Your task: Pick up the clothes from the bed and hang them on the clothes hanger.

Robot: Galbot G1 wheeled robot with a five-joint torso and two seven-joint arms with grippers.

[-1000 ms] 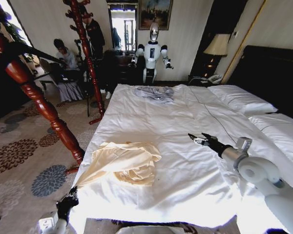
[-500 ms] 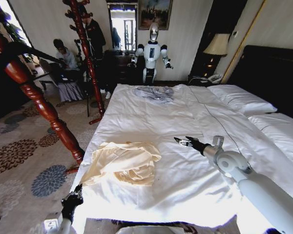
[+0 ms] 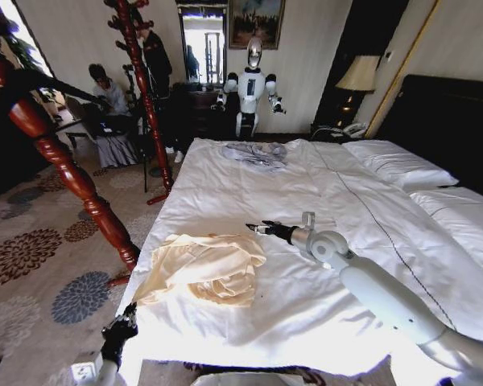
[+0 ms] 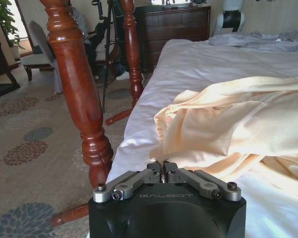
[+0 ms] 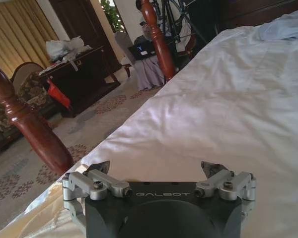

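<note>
Item: left gripper point(image 3: 119, 331), parked low at the near corner of the bed point(image 3: 322, 322), beside the carpet. In its wrist view the left gripper point(image 4: 162, 177) has its fingertips pressed together, the tail of the clothes pinched between them. From it the clothes point(image 4: 238, 129) lie ahead and up on the sheet, reaching right to its fingertips.

Item: clothes point(image 3: 205, 267), one cream garment crumpled in a heap on the near left part of the bed, close to the left edge. We read its long axis as running from the near left corner, where a sleeve-like tail trails, toward the bunched mass farther in and to the right. The hanger is the wooden post with pegs off the bed's left side.

Item: right gripper point(image 3: 262, 229), reached across the bed on an outstretched arm, hanging just beyond the far right edge of the clothes. Its jaws stand spread wide with nothing held; the wrist view shows the two fingertips point(image 5: 101, 166) well apart over white sheet, and a sliver of the clothes point(image 5: 35, 218) at the picture's edge. We judge this the arm for a second grasp: the garment lies to the gripper's left and toward us, so the coming move turns on dropping down and leftward onto the bunched edge.

Item: wooden post point(image 3: 68, 173), standing off the bed's left side.

Item: grey garment point(image 3: 256, 154), at the far end of the bed, well apart, not our concern.
</note>
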